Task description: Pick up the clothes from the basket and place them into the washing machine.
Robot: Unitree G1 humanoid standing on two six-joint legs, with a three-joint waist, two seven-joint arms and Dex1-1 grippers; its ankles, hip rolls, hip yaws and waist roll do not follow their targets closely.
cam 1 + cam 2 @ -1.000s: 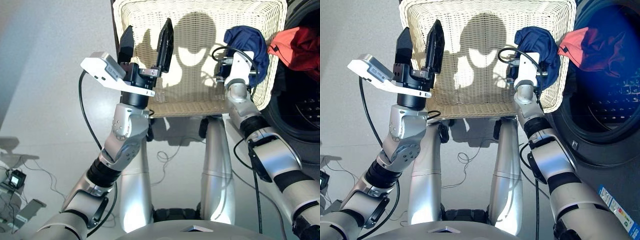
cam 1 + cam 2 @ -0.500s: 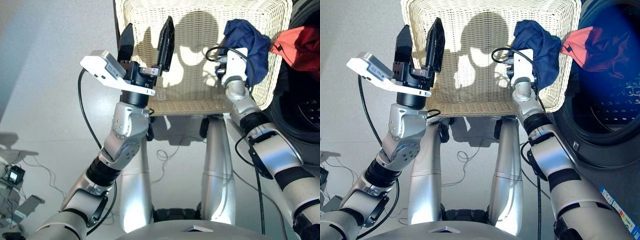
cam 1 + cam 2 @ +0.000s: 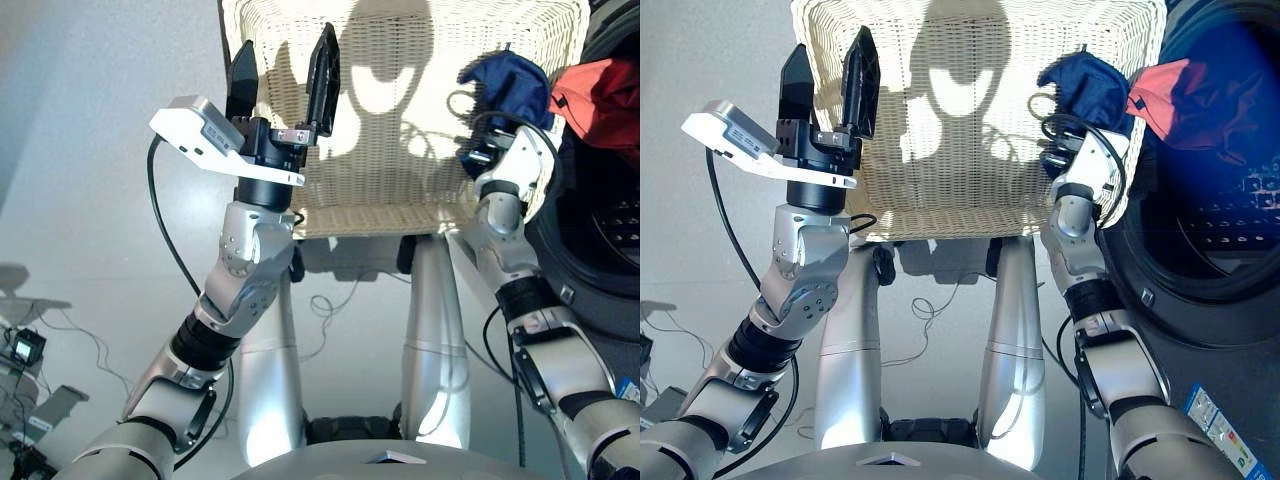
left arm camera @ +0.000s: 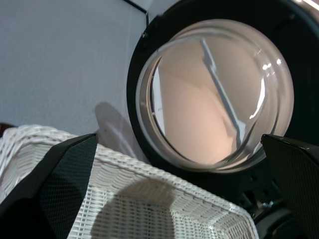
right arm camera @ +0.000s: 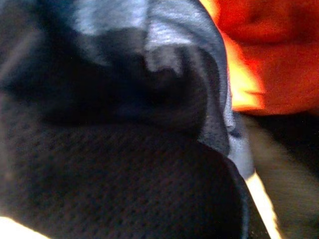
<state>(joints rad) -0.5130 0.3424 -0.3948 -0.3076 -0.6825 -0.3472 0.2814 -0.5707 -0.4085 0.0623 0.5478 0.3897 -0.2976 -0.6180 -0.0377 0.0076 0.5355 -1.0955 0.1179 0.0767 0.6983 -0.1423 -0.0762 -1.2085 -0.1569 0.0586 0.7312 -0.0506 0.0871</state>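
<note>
Two garments in sight. The navy blue garment is bunched at the basket's right edge, about midway along it, against the end of the right arm. Right claw itself is buried in that cloth in the head views; the right wrist view shows dark navy fabric and some orange-red cloth, fingers hard to make out, so cannot tell whether it is spread or closed. The orange-red garment lies just past the basket's right edge, in the washing machine's porthole; its far side is cut off by the frame, and blue glare over the opening hides its lower edge. Perforated drum shows only in part beneath it.

Left claw raised over the basket's left edge, fingers spread, nothing between them. Left wrist view looks past both fingertips at the round glass door behind the basket's far rim.

Basket floor is bare wicker with the robot's shadow across it. Black garment not seen in any view. Basket's far edge is cropped in the head views
</note>
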